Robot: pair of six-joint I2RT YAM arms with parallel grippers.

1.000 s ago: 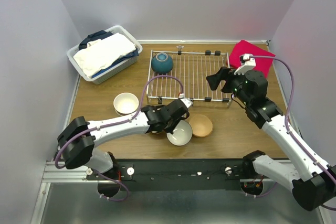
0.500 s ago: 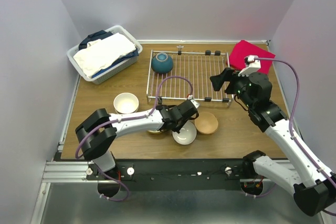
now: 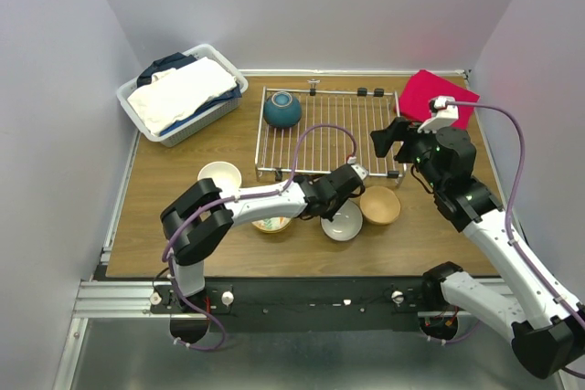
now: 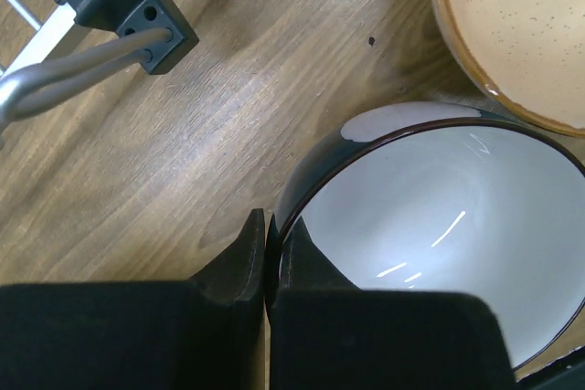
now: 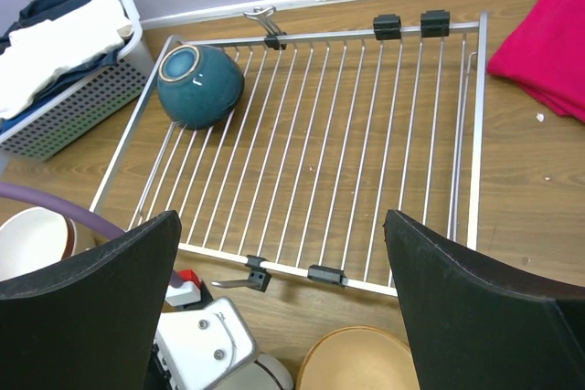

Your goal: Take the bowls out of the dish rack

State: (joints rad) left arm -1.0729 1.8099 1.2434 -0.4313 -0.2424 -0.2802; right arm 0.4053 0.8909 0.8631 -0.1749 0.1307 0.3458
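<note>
The left gripper (image 4: 271, 258) is clamped on the rim of the white bowl (image 3: 345, 224), which sits on the table (image 3: 164, 189) near its front edge, just before the rack (image 3: 338, 91). A beige bowl (image 3: 380, 205) crowds it on the right. A floral bowl (image 3: 271, 224) lies under the left arm, with a cream bowl (image 3: 219, 176) farther left. A teal bowl (image 3: 282, 109) lies tipped in the rack's far left corner. The right gripper (image 3: 386, 139) hovers with jaws apart over the rack's right end, near a red cloth (image 3: 439, 98). A basket (image 3: 137, 98) fills the table's far left corner.

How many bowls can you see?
5: teal bowl on the rack; cream bowl, patterned bowl, white bowl, tan bowl on the table. Others may be hidden.
</note>
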